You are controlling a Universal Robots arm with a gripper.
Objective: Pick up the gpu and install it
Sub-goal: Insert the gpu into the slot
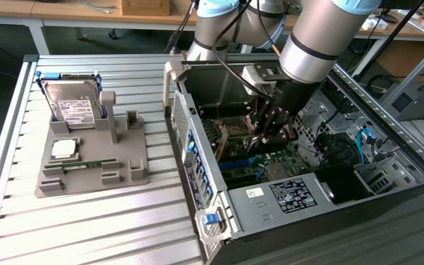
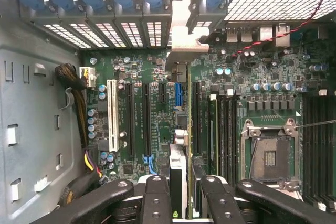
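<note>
My gripper [image 1: 269,135] reaches down inside the open computer case [image 1: 271,218], just above the motherboard [image 1: 231,144]. In the wrist view the gpu [image 2: 179,174] is seen edge-on as a thin card running away from the gripper [image 2: 185,192], which is shut on it. One black finger sits on each side of the card. Its silver bracket [image 2: 184,27] is at the far end, against the row of rear slot openings [image 2: 110,32]. The card hangs over the expansion slots [image 2: 147,119], roughly in line with the short blue slot [image 2: 178,95]. Whether its edge touches a slot I cannot tell.
A grey holder [image 1: 94,160] on the slatted table at the exterior view's left carries a hard drive [image 1: 75,107], a processor [image 1: 64,148] and a memory stick [image 1: 86,164]. Inside the case are an empty processor socket [image 2: 270,153], a cable bundle [image 2: 79,103] and a red wire [image 2: 283,30].
</note>
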